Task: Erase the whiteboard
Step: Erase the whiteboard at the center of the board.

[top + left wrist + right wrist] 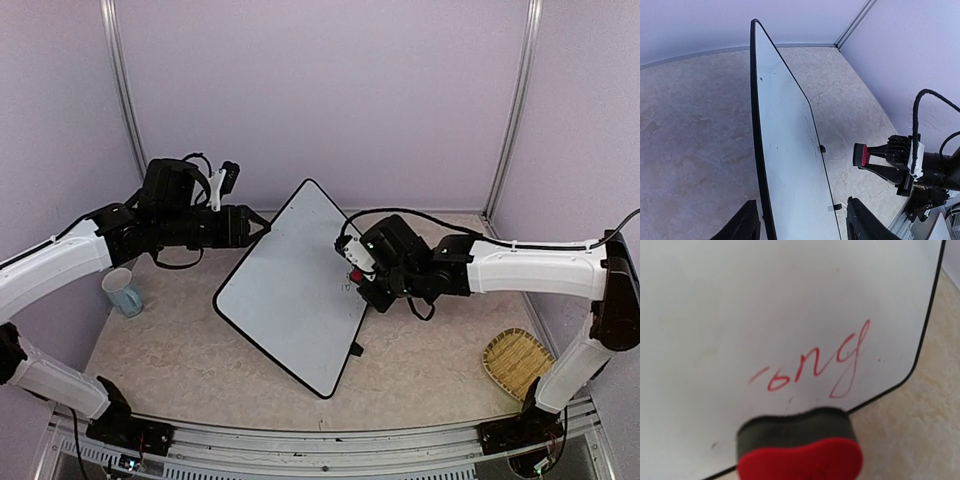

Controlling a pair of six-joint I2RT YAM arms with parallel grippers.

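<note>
Beige marbled table [430,350], lilac walls [320,90]; whiteboard [290,290] bears red writing [805,371].

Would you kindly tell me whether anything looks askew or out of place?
The whiteboard sits askew, turned diagonally to the table edges, one edge between the fingers of the left gripper. Red writing sits unerased near its corner, by the eraser in the right gripper. Nothing looks spilled or damaged.
</note>
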